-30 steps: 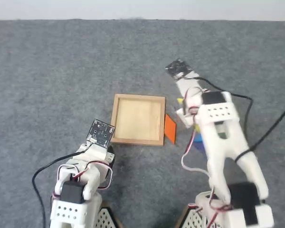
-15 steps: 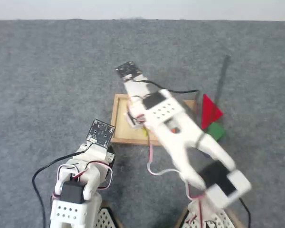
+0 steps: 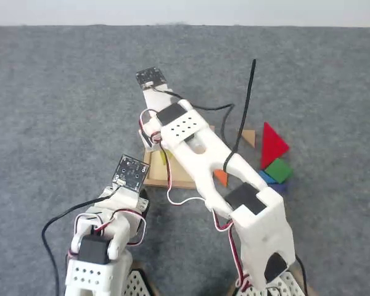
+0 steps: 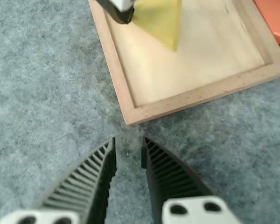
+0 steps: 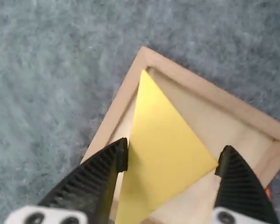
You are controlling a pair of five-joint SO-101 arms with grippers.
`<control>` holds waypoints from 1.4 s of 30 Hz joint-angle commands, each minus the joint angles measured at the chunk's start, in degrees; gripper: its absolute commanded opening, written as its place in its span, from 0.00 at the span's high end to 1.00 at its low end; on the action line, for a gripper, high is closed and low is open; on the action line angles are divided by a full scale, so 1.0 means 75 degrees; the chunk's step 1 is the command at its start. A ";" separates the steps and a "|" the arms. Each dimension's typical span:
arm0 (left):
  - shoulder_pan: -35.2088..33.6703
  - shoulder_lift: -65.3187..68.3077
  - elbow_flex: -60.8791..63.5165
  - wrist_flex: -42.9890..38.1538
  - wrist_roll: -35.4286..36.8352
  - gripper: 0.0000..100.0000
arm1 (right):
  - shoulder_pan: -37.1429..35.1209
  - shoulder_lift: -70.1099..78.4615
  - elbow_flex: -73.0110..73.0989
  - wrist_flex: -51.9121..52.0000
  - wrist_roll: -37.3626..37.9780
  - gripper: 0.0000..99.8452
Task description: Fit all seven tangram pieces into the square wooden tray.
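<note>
My right gripper [image 5: 172,156] is shut on the yellow triangle [image 5: 163,140], one finger on each side of it. It holds the triangle over a corner of the square wooden tray [image 5: 126,88]. From above, the right arm lies across the tray [image 3: 172,177], and a sliver of the yellow triangle [image 3: 163,158] shows at the tray's left side. My left gripper [image 4: 128,151] is slightly open, with nothing in it, over the carpet just off the tray's near corner [image 4: 130,116]. An orange piece [image 3: 221,177] lies against the tray's right edge.
Right of the tray lie a red triangle [image 3: 272,143], a green square [image 3: 278,169], a blue piece [image 3: 266,177] and a tan triangle [image 3: 249,137]. A black cable [image 3: 246,105] arcs above them. Grey carpet covers the table.
The right arm has swung from the pile right of the tray leftward across the tray, carrying the yellow triangle to the left side. The left arm has not moved.
</note>
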 commanded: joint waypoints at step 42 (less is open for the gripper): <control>0.0012 -0.0012 -0.0053 0.0035 0.0047 0.91 | 0.1424 -0.5843 0.7818 -0.2913 0.2637 0.99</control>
